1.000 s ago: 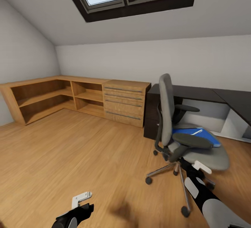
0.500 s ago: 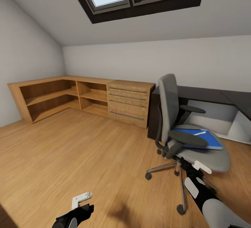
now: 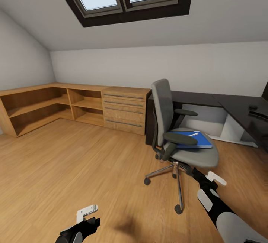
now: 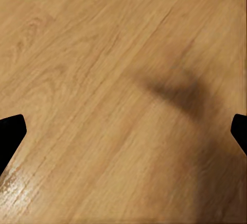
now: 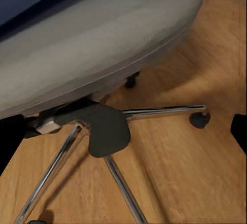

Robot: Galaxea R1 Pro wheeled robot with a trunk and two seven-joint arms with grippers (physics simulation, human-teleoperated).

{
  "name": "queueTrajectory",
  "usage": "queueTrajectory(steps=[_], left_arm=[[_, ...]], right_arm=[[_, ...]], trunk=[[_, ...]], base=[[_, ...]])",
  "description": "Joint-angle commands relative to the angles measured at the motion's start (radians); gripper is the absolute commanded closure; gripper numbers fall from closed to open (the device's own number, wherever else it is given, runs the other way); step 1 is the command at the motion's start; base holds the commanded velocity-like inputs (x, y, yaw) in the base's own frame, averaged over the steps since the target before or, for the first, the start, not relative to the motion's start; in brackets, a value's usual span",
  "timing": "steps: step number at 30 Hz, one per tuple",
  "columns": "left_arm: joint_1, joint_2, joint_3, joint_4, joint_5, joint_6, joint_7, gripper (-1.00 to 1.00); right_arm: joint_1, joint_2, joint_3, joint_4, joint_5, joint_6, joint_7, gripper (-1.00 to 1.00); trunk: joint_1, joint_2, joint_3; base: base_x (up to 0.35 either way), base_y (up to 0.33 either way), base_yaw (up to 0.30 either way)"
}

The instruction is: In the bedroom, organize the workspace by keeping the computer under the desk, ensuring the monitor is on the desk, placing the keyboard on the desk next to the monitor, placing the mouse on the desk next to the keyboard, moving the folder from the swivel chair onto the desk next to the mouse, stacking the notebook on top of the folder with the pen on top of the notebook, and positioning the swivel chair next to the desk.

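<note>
Attic bedroom seen from the head camera: the swivel chair [image 3: 175, 139] stands on the wood floor [image 3: 74, 168] beside the dark desk [image 3: 230, 105], with the blue folder [image 3: 193, 139] lying flat on its grey seat and a pale pen [image 3: 193, 134] resting on top. The right gripper [image 3: 208, 178] is held low, near the chair's chrome base [image 5: 128, 131]; in the right wrist view its fingers are spread wide and nothing is held. The left gripper [image 3: 87, 213] hangs over bare floor, likewise spread and empty. The folder is judged light, thin, fairly stiff and smooth-faced, best pinched at an overhanging edge; the pen may roll off if it is tilted. The chair is expected to roll freely when pushed
</note>
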Motion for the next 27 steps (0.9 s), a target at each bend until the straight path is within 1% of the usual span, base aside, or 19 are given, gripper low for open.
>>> queueTrajectory(steps=[1,8,11,15,19,24,27], left_arm=[[0.0,-0.001,0.001,-0.002,0.011,0.004,0.007,-1.0],[0.0,-0.001,0.002,-0.004,0.011,-0.002,0.009,-1.0],[0.0,0.0,0.002,-0.006,0.011,-0.03,0.01,-1.0],[0.0,0.0,0.0,-0.006,0.01,-0.092,0.008,-1.0],[0.0,0.001,0.001,-0.007,0.01,-0.119,0.008,-1.0],[0.0,0.001,0.001,-0.007,0.011,-0.128,0.007,-1.0],[0.0,0.001,0.001,-0.007,0.011,-0.128,0.007,-1.0]], right_arm=[[-0.001,0.0,0.002,0.001,-0.011,-0.005,0.001,-1.0],[-0.001,-0.001,0.001,0.002,-0.011,-0.003,0.0,-1.0],[-0.001,-0.002,0.0,0.002,-0.011,-0.003,-0.001,-1.0],[-0.001,-0.002,0.0,0.002,-0.011,-0.003,-0.001,-1.0],[-0.001,0.0,0.001,0.002,-0.011,-0.006,-0.001,-1.0],[-0.001,0.0,0.001,0.002,-0.012,-0.01,-0.002,-1.0],[-0.001,0.001,0.002,0.004,-0.011,-0.016,-0.003,-1.0]], trunk=[[0.0,0.0,0.0],[0.0,0.0,0.004],[0.0,0.0,0.006],[0.0,0.0,0.006],[0.0,0.0,0.007],[0.0,0.0,0.007],[0.0,0.0,0.007]], base=[[-0.02,0.0,-0.255],[-0.007,0.0,-0.266],[-0.001,0.0,-0.273],[0.0,0.0,-0.277],[0.0,0.0,-0.28],[0.0,0.0,-0.287],[0.0,0.0,-0.14]])
